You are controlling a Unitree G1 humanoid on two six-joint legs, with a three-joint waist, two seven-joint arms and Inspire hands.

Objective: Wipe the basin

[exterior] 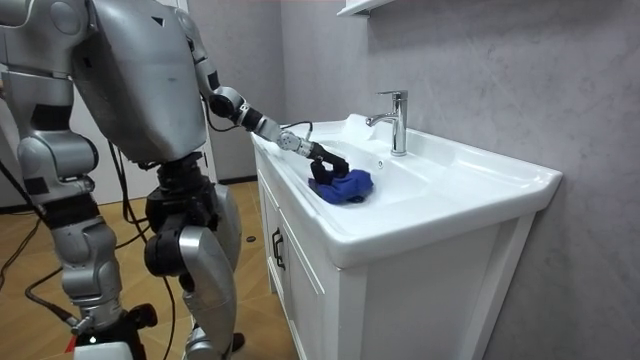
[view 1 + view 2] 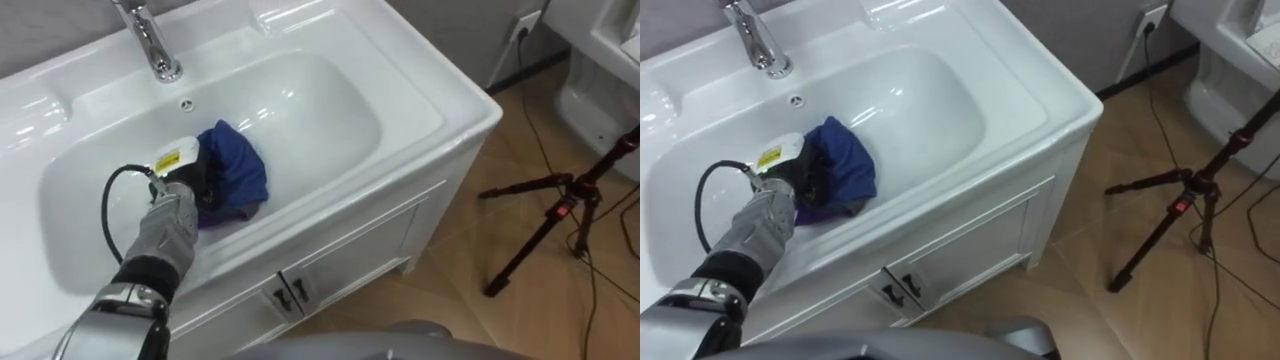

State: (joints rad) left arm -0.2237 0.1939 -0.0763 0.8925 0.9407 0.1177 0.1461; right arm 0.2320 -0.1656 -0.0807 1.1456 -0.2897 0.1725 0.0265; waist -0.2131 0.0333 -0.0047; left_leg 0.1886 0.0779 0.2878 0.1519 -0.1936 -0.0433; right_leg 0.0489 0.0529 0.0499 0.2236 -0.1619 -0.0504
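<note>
Looks like we're mid-wipe here. The robot's standing right up against the white basin [image 2: 400, 95] with its left arm reached down into the bowl. Its left hand [image 2: 180, 205] is on a blue cloth [image 2: 240, 170], with the dark fingers [image 2: 205, 185] curled down into the bunched fabric. I'd call that a hold on the cloth, not just a flat press.

The right hand [image 1: 98, 345] hangs low at the room view's bottom edge, and I can't tell what it's doing.

In the left eye view the cloth sits near the middle of the bowl, close to the front wall. The tap [image 2: 150, 40] is at about 11 o'clock from it, and the hand comes in on its 8 o'clock side.

My guess at the next move is to drag the cloth out toward 2 o'clock, where there's a big stretch of bare bowl. After that, back round to 9 o'clock and up the sloping walls. It'll need to keep pressing down so the cloth slides with the hand and doesn't roll up under it.

The cloth itself is crumpled into a lump, not spread flat. It's deep blue, with a purplish fold poking out along the lower edge. It's soft and floppy, so not much of it is touching the basin right now.
</note>
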